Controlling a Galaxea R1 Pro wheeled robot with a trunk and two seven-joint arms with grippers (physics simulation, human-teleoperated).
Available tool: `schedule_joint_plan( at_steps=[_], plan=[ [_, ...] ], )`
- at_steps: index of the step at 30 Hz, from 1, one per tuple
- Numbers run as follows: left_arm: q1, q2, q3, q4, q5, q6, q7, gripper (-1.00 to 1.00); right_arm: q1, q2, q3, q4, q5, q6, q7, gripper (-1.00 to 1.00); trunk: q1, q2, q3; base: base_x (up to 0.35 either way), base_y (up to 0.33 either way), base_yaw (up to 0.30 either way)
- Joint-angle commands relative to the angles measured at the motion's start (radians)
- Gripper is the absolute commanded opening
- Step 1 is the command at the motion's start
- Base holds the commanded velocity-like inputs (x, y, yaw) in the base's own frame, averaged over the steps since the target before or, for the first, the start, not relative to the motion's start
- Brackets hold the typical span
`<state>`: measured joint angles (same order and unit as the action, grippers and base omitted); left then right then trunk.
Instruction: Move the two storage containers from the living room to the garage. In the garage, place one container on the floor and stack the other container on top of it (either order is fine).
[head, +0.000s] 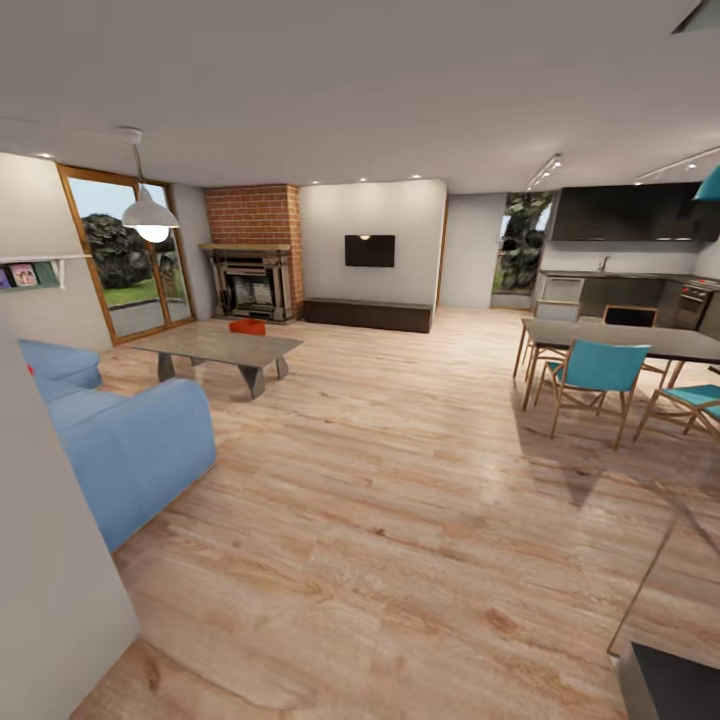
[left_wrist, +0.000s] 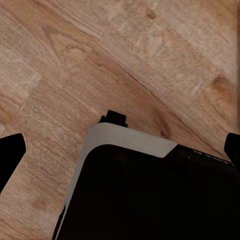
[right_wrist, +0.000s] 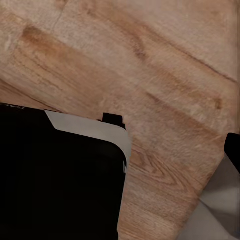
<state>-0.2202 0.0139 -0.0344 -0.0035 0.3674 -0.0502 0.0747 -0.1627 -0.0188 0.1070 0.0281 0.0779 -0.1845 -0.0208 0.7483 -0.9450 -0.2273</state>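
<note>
A: End effectors first, quick.

B: My left end effector (left_wrist: 120, 150) is released: black fingertips (left_wrist: 10, 155) sit at opposite edges of the left wrist view, wide apart, nothing between them. For my right end effector (right_wrist: 120, 150) I make out one dark fingertip (right_wrist: 233, 149). The other is lost against the black robot base (right_wrist: 55, 185), so I cannot tell if it's released or clenched. Neither is holding anything that I can see.

A: Task progress?

B: I judge nothing is done. An orange-red storage container (head: 247, 326) sits on the floor behind the low counter (head: 200, 347) in the living room, well apart from me, across the wood plank floor (head: 400, 520). It's too small to tell whether that's one bin or both. There's no garage or concrete in sight. Still to do: drive over, grab, carry out, set one down, stack the other.

A: Materials?

B: The container is a boxy, flat-walled, matte red block. The counter is a grey slab top on angled dark legs. The floor is light, knotty, grained planks with a slight sheen. The blue sofa (head: 130, 450) looks soft and rounded. Behind the counter stand a red brick column (head: 255, 215) and a black flat TV (head: 369, 250) on a white wall. A white dome pendant lamp (head: 150, 212) hangs by the window. My base has a glossy black top with a pale grey rounded rim.
</note>
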Motion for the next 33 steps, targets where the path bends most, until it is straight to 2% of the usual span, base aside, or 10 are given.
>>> schedule_joint_plan(
  at_steps=[1, 33],
  plan=[
    [-0.001, 0.0, -0.004, 0.0, 0.005, -0.002, 0.002, 1.0, -0.001, 0.0, 0.003, 0.003, 0.008, -0.005, -0.002, 1.0, 0.001, -0.001, -0.001, 0.324, 0.0, 0.0],
    [-0.001, 0.0, -0.004, 0.0, 0.006, -0.001, 0.002, 1.0, -0.001, 0.0, 0.003, 0.003, 0.01, -0.004, -0.002, 1.0, 0.001, -0.001, -0.001, 0.324, 0.0, 0.0]
  ],
)
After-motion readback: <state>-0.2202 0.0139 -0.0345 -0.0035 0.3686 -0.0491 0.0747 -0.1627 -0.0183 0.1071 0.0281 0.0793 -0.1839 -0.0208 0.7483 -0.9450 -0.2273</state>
